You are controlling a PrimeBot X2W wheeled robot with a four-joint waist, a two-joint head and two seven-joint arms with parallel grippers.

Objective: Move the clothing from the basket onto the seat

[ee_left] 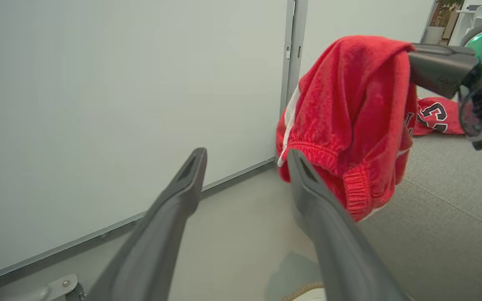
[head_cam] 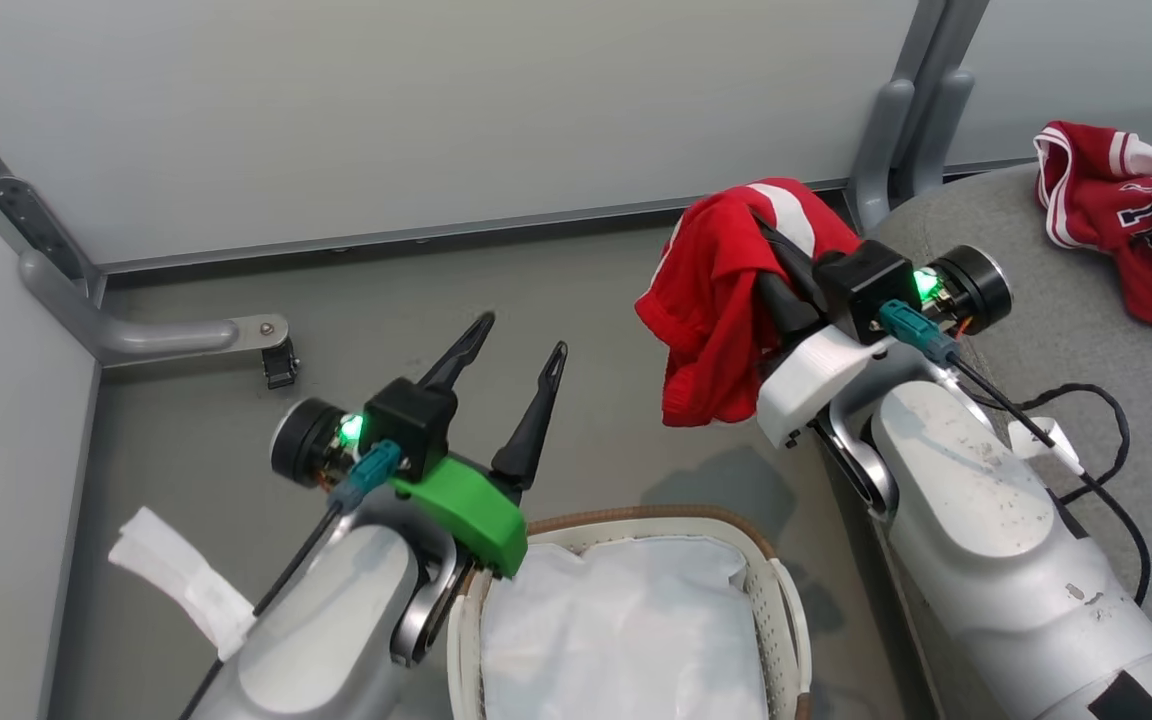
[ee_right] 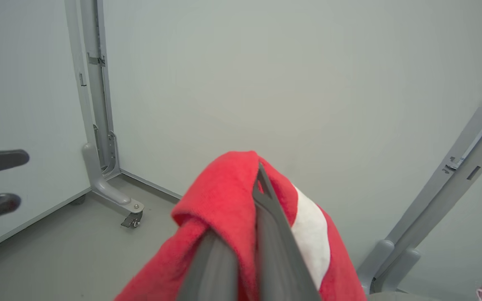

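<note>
The right gripper (head_cam: 781, 270) is seen clamped tight on a red garment (head_cam: 711, 300), both dark fingers pressed together with the cloth draped over and around them, a white stripe showing on the far side. The garment is held up in the air, clear of the basket (head_cam: 636, 515), and is hung over the grey floor (head_cam: 586, 260) just beside the near edge of the seat (head_cam: 1036, 300); its elastic hem can be made out in the left wrist view (ee_left: 349, 113), bunched and dangling. In the right wrist view the red cloth (ee_right: 224, 200) is wrapped across the closed fingers. The left gripper (head_cam: 521, 335) is spread wide and nothing is held in it (its two fingers are pointed up and away over bare floor, beyond the basket's rim). Only the white lining (head_cam: 626, 620) is seen inside the part of the basket in view. The jersey (head_cam: 1126, 210), red with white trim and black lettering, is found crumpled on the seat, well apart from the held garment. A pale wall panel (head_cam: 436, 110) is set behind it all
</note>
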